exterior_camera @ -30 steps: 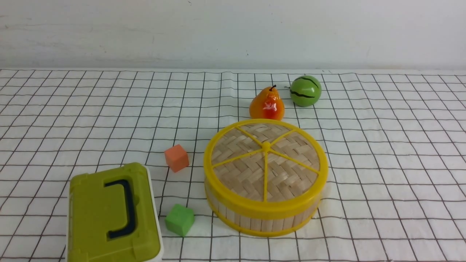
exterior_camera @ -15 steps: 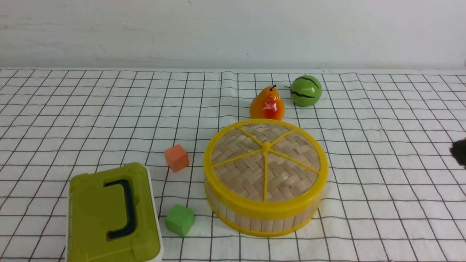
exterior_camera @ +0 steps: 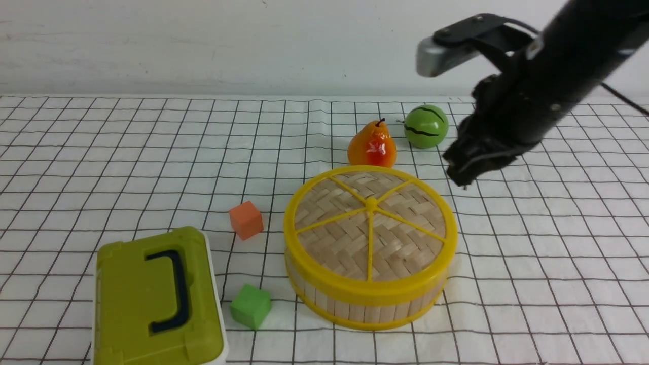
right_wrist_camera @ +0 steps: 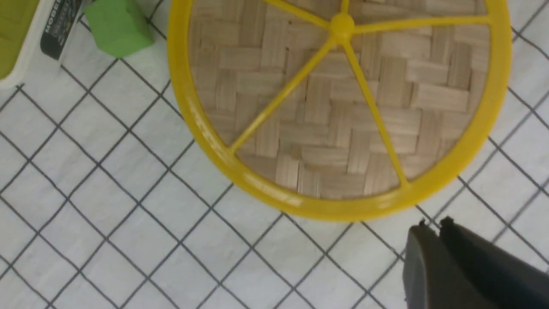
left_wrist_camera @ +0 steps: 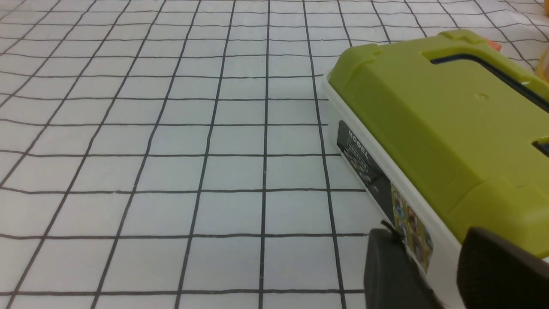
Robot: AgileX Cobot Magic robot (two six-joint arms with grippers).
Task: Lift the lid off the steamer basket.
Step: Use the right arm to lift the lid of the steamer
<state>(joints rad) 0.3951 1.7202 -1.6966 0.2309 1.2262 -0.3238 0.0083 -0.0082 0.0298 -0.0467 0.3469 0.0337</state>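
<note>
The lid [exterior_camera: 370,218], woven bamboo with a yellow rim and spokes, sits shut on the steamer basket [exterior_camera: 365,306] at the table's middle front. My right gripper [exterior_camera: 459,177] hangs in the air just past the lid's far right edge, with its jaws shut and empty. In the right wrist view the lid [right_wrist_camera: 339,98] fills the upper middle of the frame and the right gripper [right_wrist_camera: 433,225] is just off its rim. My left gripper [left_wrist_camera: 429,240] shows only in the left wrist view, open and empty, close beside the olive-green box [left_wrist_camera: 429,128].
The olive-green box [exterior_camera: 157,299] with a dark handle stands at the front left. An orange cube [exterior_camera: 246,219] and a green cube [exterior_camera: 250,305] lie left of the basket. A pear [exterior_camera: 372,146] and a small watermelon [exterior_camera: 426,126] stand just behind it.
My right arm has swung in from the right edge, out of view a second ago, to beside the lid's far right rim. The lid and other objects have not moved.
</note>
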